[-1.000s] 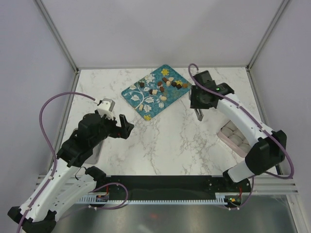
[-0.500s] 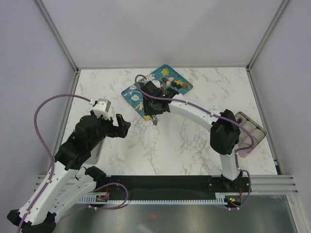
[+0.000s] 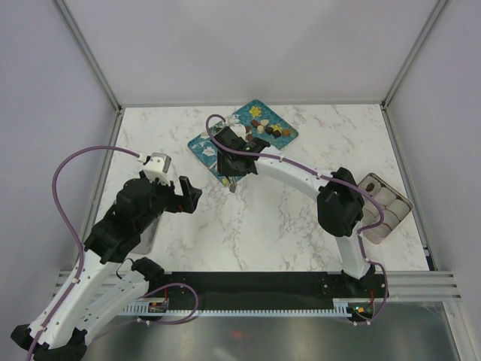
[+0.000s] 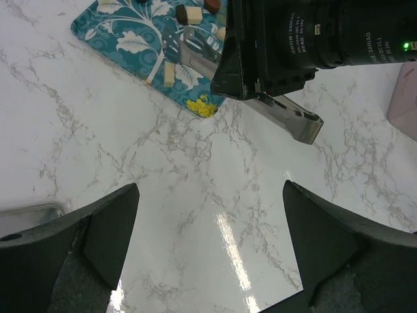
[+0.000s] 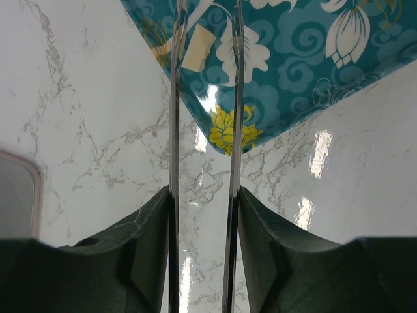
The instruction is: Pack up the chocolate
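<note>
The chocolate [image 3: 267,129] lies as several small brown and cream pieces on the far part of a teal flowered tray [image 3: 197,145]. My right gripper [image 3: 231,162] is over the tray's near corner, shut on metal tongs [image 5: 174,98]. In the right wrist view a cream piece [image 5: 197,51] lies on the tray [image 5: 293,78] between the two open tong arms, near their tips. The left wrist view shows the tongs [image 4: 287,117], that cream piece [image 4: 169,74] and more pieces [image 4: 189,13]. My left gripper [image 3: 188,194] is open and empty over bare marble, left of the tray.
A pinkish box [image 3: 383,207] with white cups stands at the right edge of the table, and its corner shows in the left wrist view [image 4: 407,98]. A metal container [image 4: 26,212] lies under my left arm. The right arm spans the table's middle.
My right arm has swung left with the tongs, from the tray's right side to over its near-left corner, uncovering the box. The left arm has barely moved.
</note>
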`<state>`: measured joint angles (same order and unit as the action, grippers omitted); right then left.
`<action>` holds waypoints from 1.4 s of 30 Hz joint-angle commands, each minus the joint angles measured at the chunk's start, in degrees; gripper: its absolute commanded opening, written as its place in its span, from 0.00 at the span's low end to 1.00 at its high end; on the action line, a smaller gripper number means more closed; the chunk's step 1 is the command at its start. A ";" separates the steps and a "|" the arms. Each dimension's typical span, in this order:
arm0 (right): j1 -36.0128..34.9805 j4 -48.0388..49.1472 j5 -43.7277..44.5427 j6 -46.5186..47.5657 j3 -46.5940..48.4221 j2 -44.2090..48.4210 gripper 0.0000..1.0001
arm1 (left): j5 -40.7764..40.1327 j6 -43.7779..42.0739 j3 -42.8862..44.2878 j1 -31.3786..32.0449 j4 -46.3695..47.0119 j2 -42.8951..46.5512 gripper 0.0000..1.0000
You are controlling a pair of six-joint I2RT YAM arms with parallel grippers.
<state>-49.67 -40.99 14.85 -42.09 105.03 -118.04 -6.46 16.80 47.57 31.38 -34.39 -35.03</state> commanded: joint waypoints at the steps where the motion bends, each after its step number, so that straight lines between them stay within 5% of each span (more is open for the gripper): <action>1: -0.43 2.93 -0.35 -1.60 2.46 -1.49 0.50 | -1.19 -1.50 0.59 0.35 0.29 0.22 1.00; 20: -1.57 3.20 -0.70 -1.86 1.05 -4.40 0.45 | -0.84 -1.50 0.50 0.35 0.20 -0.13 1.00; 42: 0.09 2.42 1.41 0.33 -6.68 7.73 0.29 | -0.84 -1.59 0.42 0.35 0.12 -0.48 1.00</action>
<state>-50.78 -38.54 14.02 -42.89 99.37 -116.40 -6.42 16.80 47.57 31.38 -34.41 -35.27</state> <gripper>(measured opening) 0.348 0.993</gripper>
